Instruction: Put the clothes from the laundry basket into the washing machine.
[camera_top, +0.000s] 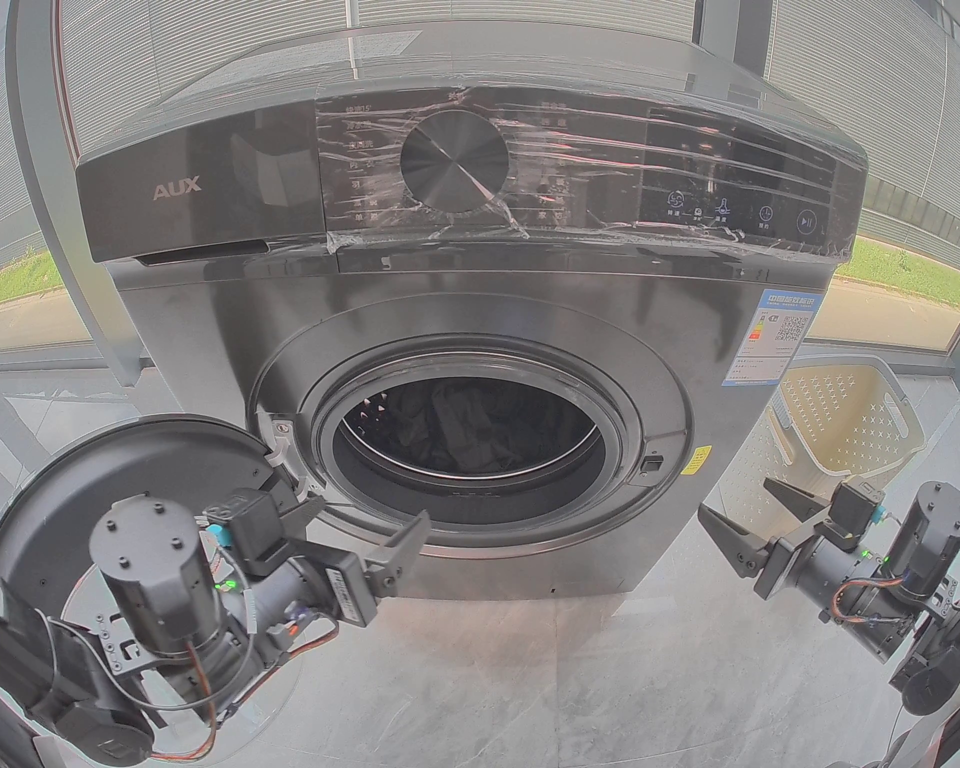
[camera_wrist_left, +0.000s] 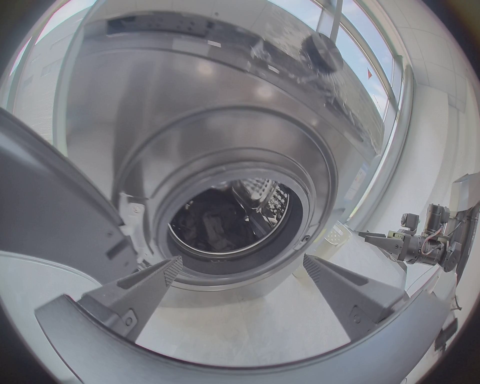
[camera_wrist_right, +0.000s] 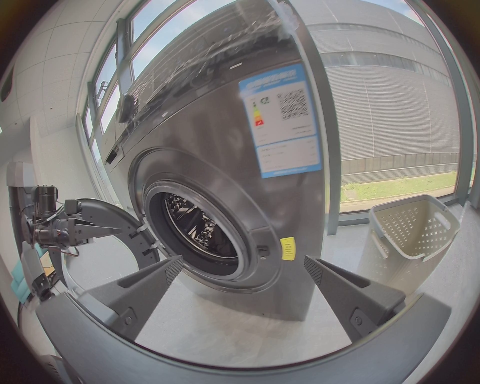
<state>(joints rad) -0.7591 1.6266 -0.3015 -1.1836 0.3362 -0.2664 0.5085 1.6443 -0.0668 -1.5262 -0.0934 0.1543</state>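
Observation:
The grey washing machine (camera_top: 230, 330) stands in front of me with its round door (camera_top: 120, 480) swung open to the left. Dark clothes (camera_top: 470, 425) lie inside the drum, and the left wrist view also looks in at the dark clothes (camera_wrist_left: 212, 225). The cream laundry basket (camera_top: 850, 420) stands on the floor to the right of the machine; the part of its inside that I see is bare. My left gripper (camera_top: 355, 530) hangs open and empty just below and left of the drum opening. My right gripper (camera_top: 735, 497) is open and empty, low beside the basket (camera_wrist_right: 415, 240).
The open door (camera_wrist_left: 50, 200) sits close to the left arm's outer side. Pale tiled floor (camera_top: 560, 670) lies free between the two arms in front of the machine. Windows and a window frame stand behind the machine.

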